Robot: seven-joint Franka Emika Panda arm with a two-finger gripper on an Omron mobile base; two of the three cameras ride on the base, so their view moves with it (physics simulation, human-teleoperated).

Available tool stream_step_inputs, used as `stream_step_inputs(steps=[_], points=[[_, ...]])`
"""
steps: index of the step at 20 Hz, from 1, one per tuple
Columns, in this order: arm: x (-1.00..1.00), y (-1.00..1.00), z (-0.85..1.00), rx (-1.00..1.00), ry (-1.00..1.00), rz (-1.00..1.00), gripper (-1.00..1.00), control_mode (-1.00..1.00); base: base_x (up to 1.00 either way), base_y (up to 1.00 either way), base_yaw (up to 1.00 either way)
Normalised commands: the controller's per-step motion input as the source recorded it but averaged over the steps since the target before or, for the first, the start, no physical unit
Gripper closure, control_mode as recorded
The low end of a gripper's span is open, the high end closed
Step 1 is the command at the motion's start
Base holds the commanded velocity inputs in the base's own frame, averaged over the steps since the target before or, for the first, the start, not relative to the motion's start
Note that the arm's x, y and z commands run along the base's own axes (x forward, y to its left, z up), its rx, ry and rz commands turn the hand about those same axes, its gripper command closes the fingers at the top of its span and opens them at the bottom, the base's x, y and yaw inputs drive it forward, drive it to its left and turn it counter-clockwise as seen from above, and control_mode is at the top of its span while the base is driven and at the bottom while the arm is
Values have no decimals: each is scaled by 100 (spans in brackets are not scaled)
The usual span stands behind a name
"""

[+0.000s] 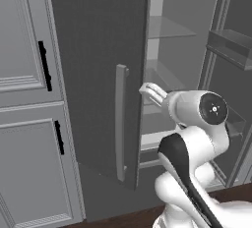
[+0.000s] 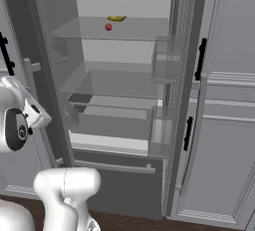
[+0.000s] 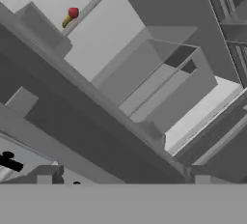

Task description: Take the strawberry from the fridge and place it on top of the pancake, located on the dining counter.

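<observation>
The claw [image 3: 123, 179] is standing spread and empty, its tips barely visible, by the open dark grey fridge [image 1: 93, 65] door. The tiny red strawberry [image 2: 108, 27] is sitting on an upper glass shelf [image 2: 114, 31], beside a small yellow fruit [image 2: 116, 18].

The white arm rises from the base in a folded pose, the lower link climbing to a bent elbow and the forearm reaching forward and to the left, away from the cameras. The gripper [image 3: 123, 175] stands with its jaws wide apart, the two grey finger tips [image 3: 44, 175] set well apart at the near edge of the hand view. Nothing lies between the tips.
</observation>
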Motion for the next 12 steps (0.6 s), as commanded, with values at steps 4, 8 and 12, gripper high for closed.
stream_step_inputs(steps=[4, 8, 12], points=[[0, -99, 22, 90, 12, 17, -100, -100, 0, 0, 0], [13, -71, 3, 97, 24, 22, -100, -100, 0, 0, 0], [46, -28, 0, 82, 38, 28, -100, -100, 0, 0, 0]])
